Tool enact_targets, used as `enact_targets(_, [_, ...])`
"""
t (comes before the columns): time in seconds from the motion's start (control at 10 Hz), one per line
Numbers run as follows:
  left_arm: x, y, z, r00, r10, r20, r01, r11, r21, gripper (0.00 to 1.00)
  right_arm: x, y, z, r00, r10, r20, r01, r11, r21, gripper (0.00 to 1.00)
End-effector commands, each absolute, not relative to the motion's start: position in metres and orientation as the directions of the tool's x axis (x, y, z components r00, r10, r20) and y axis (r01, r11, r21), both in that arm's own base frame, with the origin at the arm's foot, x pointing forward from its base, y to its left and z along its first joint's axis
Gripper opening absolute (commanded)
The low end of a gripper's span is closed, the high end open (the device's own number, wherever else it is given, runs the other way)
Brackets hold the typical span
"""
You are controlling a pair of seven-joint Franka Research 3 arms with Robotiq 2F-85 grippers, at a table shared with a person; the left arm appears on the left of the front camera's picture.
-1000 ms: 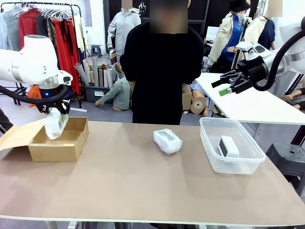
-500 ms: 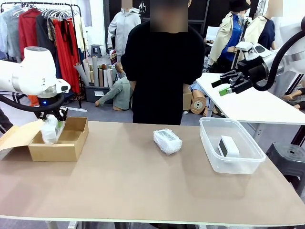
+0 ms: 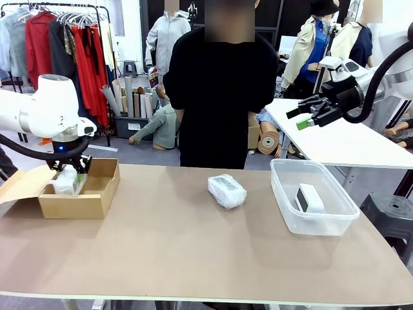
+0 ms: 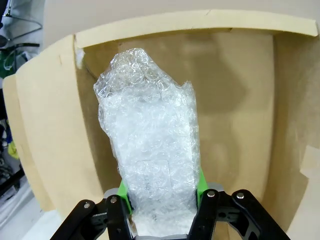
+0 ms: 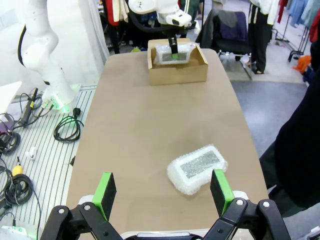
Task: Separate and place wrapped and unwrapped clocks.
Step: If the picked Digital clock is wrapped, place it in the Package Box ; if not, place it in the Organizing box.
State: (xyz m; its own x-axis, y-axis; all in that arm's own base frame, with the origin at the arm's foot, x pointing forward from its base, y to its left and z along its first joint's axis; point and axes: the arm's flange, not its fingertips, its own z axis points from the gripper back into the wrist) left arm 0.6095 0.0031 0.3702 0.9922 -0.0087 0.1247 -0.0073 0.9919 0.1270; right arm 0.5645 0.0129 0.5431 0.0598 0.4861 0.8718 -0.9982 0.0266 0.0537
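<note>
Tan tabletop (image 3: 193, 252), with a clothes rack (image 3: 77, 39) in the room behind. The left fingers (image 4: 124, 194) pinch the long wrapped bundle (image 4: 150, 145) inside the cardboard box (image 3: 97, 199). The right fingers (image 5: 106, 192), spread, hang high near the clear tub (image 3: 287, 219), which holds the bare white block (image 3: 310, 197). The squat bundle (image 3: 226, 191) lies mid-tabletop.

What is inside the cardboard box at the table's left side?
The long bubble-wrapped bundle, gripped by the left gripper, is in the cardboard box. The box bottom behind the bundle is bare.
</note>
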Motion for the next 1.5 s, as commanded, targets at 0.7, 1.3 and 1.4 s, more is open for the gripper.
enact_targets(0.7, [0.616, 0.005, 0.356, 0.992, -0.063, 0.108, 0.049, 0.991, 0.123, 0.56, 0.564, 0.013, 0.544, 0.057, 0.489, 0.871, -0.998, 0.027, 0.050, 1.00])
enact_targets(1.3, [0.609, -0.007, 0.371, 0.988, -0.085, 0.125, 0.069, 0.990, 0.126, 1.00, 0.564, 0.013, 0.544, 0.057, 0.489, 0.871, -0.998, 0.027, 0.050, 1.00])
enact_targets(1.4, [0.605, -0.012, 0.377, 0.988, -0.092, 0.126, 0.076, 0.990, 0.122, 1.00, 0.564, 0.013, 0.544, 0.057, 0.489, 0.871, -0.998, 0.027, 0.050, 1.00])
